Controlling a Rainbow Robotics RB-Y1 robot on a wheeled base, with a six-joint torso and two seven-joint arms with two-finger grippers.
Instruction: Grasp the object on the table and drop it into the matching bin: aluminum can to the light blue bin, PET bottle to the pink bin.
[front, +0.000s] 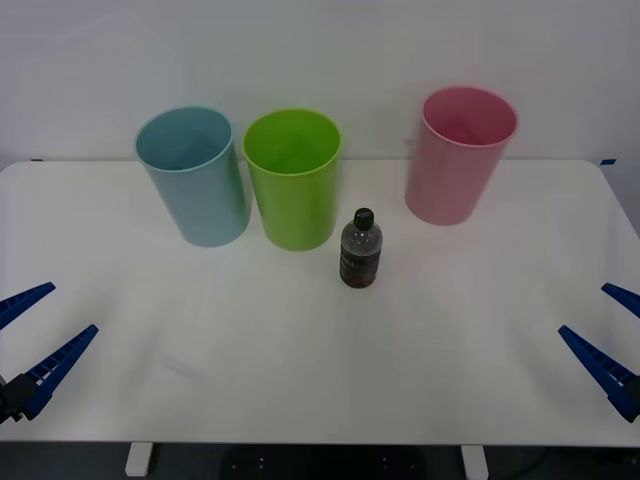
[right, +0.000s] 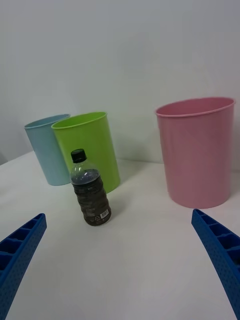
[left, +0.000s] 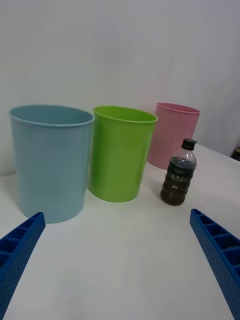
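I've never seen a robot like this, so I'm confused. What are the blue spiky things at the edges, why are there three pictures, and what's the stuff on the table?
The blue ribbed pieces are the robot's fingers. Its left gripper and right gripper sit at the near corners of the white table, both open and holding nothing. One picture looks down from above the arms. The other two come from cameras on each wrist, so you see those fingers up close. On the table a small PET bottle with a dark drink stands upright. Behind it stand three bins: the light blue bin, a lime green bin and the pink bin.
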